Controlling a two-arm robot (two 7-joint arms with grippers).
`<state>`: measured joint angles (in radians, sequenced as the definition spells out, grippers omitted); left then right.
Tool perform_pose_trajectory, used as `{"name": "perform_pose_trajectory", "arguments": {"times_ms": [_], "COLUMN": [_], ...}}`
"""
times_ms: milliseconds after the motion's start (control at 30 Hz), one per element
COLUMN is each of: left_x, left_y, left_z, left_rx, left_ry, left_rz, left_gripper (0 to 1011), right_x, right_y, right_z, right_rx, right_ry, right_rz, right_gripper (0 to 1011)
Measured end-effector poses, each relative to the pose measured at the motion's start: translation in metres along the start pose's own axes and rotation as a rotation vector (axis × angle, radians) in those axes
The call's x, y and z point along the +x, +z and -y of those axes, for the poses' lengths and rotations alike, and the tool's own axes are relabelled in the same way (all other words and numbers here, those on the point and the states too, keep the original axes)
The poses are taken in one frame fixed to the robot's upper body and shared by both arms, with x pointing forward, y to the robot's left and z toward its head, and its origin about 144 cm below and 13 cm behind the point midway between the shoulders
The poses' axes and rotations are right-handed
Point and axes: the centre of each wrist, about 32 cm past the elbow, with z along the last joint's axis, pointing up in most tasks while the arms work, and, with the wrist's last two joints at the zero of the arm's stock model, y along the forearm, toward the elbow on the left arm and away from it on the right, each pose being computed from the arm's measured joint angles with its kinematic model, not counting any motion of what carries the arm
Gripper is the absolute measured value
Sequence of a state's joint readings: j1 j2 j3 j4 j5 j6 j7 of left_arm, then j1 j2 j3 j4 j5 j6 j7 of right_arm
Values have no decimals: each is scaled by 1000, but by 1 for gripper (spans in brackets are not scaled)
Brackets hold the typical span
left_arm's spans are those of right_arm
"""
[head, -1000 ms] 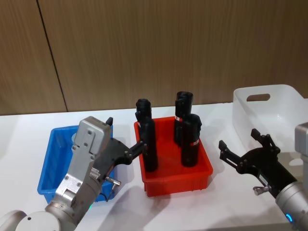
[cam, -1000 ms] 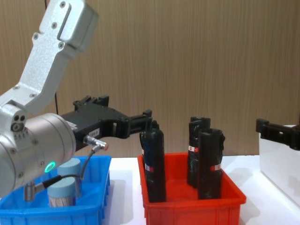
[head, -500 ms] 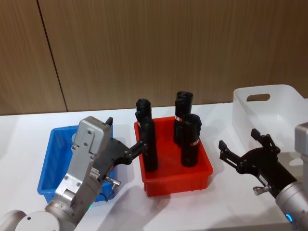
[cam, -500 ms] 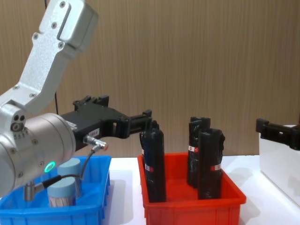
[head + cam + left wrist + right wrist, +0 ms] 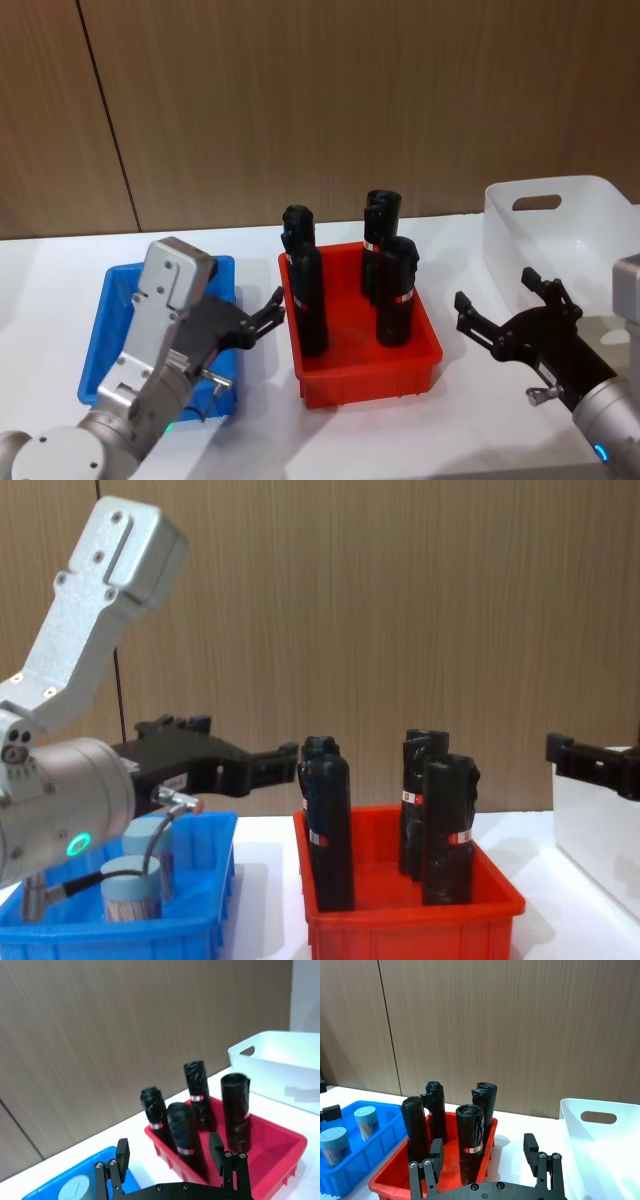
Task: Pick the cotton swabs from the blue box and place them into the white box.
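There are two cotton swabs jars [image 5: 367, 1120] [image 5: 130, 900]. Each has a flat grey-blue lid. Both stand in the blue box [image 5: 100, 340], which sits just to the left of the red box [image 5: 370, 375]. The jars stand close together.

There are four black rolls [image 5: 470, 1142] with red and white bands. All four stand up in the red box.

There are three boxes in a row: blue, red and white. The white box [image 5: 500, 240] is to the right of the red box, a bit apart from it. It has a long hole for a handle near its rim.

The left gripper [image 5: 272, 310] hangs in the air just left of the red box, over the side of the blue box nearest the red one. Its two fingers [image 5: 122, 1147] are spread wide and hold nothing. They point at the red box, near the top of the closest black roll.

The right gripper [image 5: 495, 290] is to the right of the red box, in front of the white box. Its fingers [image 5: 530, 1145] are spread wide too, with nothing in them.

The boxes sit on a white table [image 5: 40, 280]. Behind it is a brown wood wall [image 5: 400, 100].
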<state>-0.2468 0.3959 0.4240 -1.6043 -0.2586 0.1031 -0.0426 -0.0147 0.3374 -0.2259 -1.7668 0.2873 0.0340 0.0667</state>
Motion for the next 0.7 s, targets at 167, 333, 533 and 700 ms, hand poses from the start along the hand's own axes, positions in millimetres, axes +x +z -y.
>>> {"name": "perform_pose_trajectory", "arguments": {"times_ms": [167,333,533,700], "left_x": [10,20,34,44], "left_y": [-3,-6,-13,-20], "left_z": [2,4,7,11], "left_rx": [51,94,151,195], "left_ry": [22,53,100,132], "left_rz": [-24,-50,-88,-121], "left_gripper": [1004,1004,1004,1004], "right_x": [0,0,0,0], "right_y": [0,0,0,0], "right_z": [0,0,0,0], "right_rx": [0,0,0,0], "right_ry": [0,0,0,0], "right_rz": [0,0,0,0], "right_gripper": [1002,1002,1001,1002]}}
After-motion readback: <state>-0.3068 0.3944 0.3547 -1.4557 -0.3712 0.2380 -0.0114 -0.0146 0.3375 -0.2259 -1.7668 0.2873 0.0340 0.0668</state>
